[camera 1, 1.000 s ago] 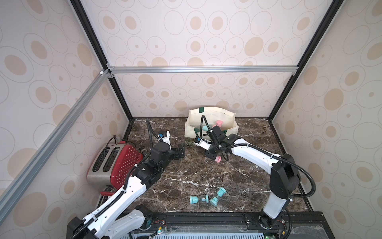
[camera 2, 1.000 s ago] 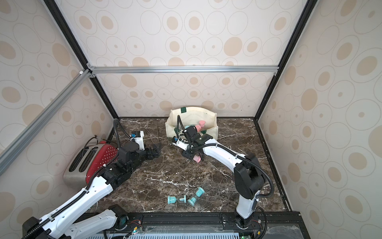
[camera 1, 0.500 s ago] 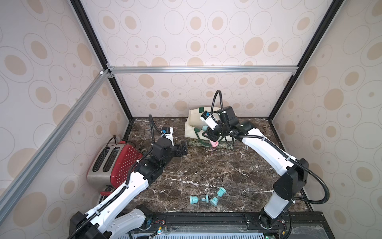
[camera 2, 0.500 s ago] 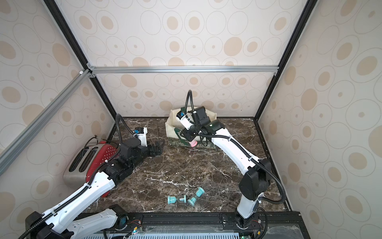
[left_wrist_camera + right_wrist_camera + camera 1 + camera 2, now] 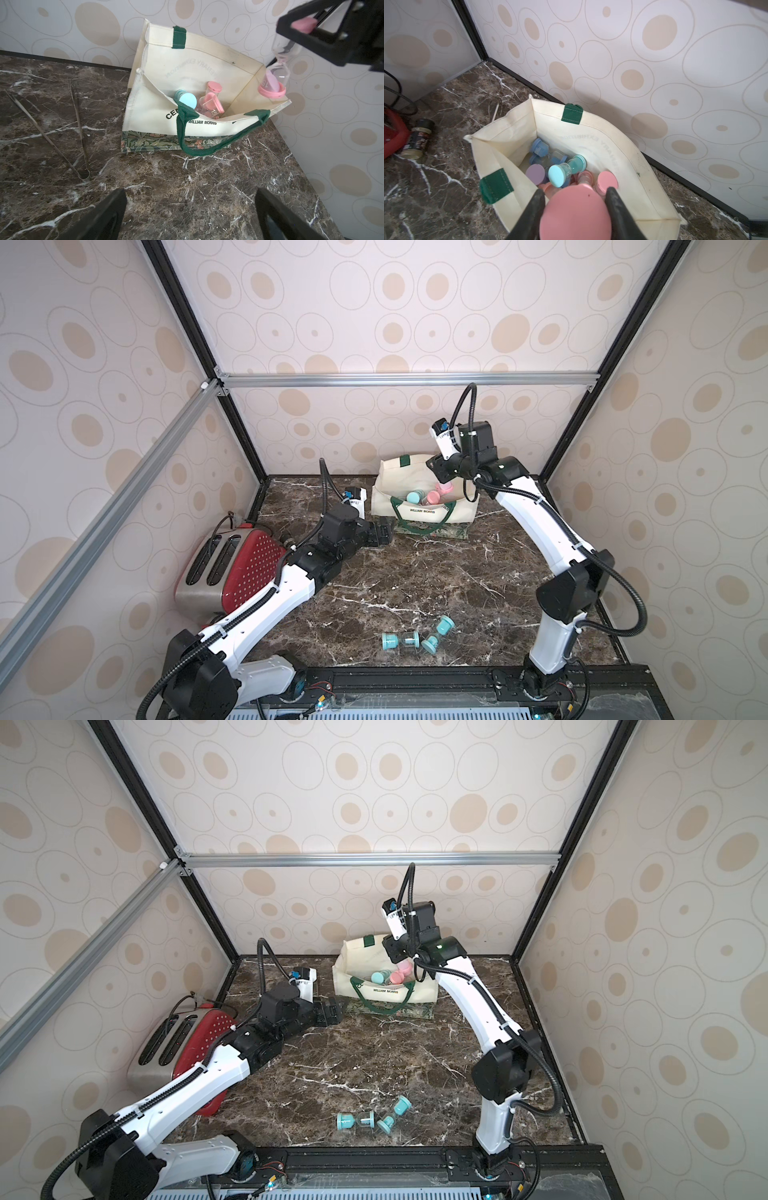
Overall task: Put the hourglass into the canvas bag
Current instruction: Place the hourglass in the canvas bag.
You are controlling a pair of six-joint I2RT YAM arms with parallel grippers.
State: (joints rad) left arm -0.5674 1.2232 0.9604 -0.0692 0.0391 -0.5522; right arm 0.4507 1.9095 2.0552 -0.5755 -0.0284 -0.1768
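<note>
The cream canvas bag (image 5: 399, 489) (image 5: 361, 965) with green handles stands open at the back wall, holding several hourglasses in teal, pink, purple and blue (image 5: 560, 172). My right gripper (image 5: 442, 475) (image 5: 575, 195) hangs over the right end of the bag's mouth, shut on a pink hourglass (image 5: 445, 488) (image 5: 274, 83) (image 5: 575, 212) that points down into the opening. My left gripper (image 5: 386, 533) (image 5: 191, 207) stands open and empty high above the marble, in front of the bag's left corner. Two teal hourglasses (image 5: 401, 641) (image 5: 436, 635) lie near the front edge.
A red toaster (image 5: 232, 568) sits against the left wall, with a small dark jar (image 5: 419, 141) lying beside it. Thin metal tongs (image 5: 79, 133) lie on the marble left of the bag. Patterned walls close in three sides.
My right arm has lifted the pink hourglass from the marble in front of the bag up over the bag's mouth. My left gripper has crept a little closer to the bag.
</note>
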